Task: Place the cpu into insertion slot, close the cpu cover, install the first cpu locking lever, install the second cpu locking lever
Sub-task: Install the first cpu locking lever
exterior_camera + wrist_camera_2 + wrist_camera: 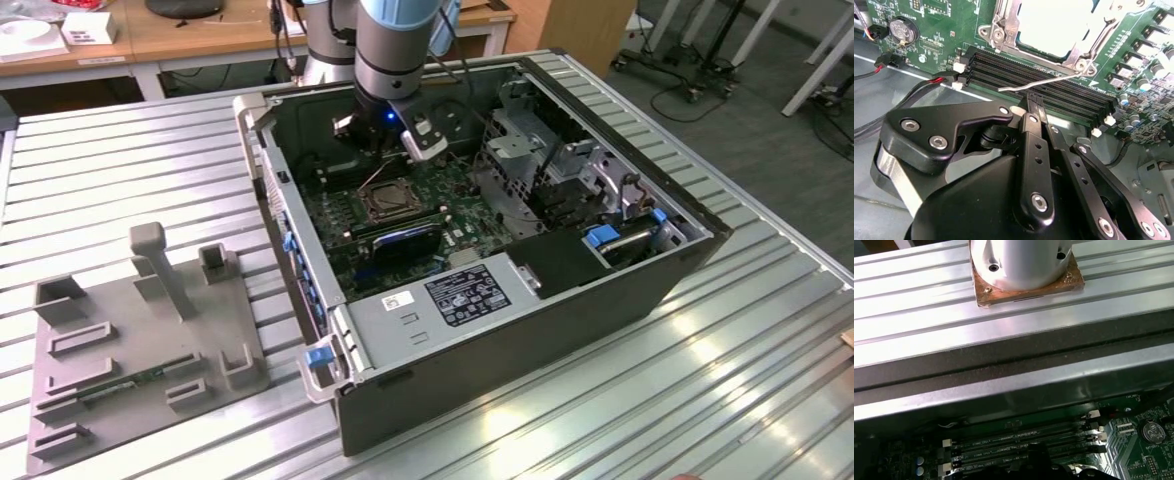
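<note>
My gripper [1033, 101] is closed with no gap, its tips against the thin locking lever [1054, 80] above the black memory slots [1004, 67]; I cannot tell whether the wire is truly pinched. Just beyond, the cpu [1046, 25] sits in the insertion slot [388, 198] under the lowered cpu cover [1004, 22]. If the springy wire slips off my tips, it could snap back unlatched, or I could scrape the memory slots.

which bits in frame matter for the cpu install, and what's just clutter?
Job:
cpu, framed by the cpu cover
locking lever, right at the claw tips

Lying about:
memory slots
coin battery
grey fixture plate
</note>
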Controlling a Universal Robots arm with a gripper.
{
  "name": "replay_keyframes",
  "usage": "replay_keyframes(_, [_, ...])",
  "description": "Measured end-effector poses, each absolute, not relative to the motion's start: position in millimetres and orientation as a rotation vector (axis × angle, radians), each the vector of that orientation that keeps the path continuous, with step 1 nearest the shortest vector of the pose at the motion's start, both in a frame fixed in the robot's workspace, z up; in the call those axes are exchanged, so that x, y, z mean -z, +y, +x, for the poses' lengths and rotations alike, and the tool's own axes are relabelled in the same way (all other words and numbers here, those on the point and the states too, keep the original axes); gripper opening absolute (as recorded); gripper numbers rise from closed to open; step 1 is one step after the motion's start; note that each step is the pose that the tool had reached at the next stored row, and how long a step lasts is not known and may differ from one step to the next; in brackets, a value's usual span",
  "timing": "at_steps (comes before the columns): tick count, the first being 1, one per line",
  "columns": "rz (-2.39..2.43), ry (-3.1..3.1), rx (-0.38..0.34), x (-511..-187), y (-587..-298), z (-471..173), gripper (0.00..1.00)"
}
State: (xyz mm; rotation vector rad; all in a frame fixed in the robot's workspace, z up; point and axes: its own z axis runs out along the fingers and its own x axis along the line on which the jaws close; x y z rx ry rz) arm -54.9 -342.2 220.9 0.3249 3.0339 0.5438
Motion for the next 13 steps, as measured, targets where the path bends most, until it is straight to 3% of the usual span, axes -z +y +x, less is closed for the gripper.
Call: replay_keyframes(13, [0.325, 3.034, -0.544, -219.6, -346.0, -55.1, 0.1])
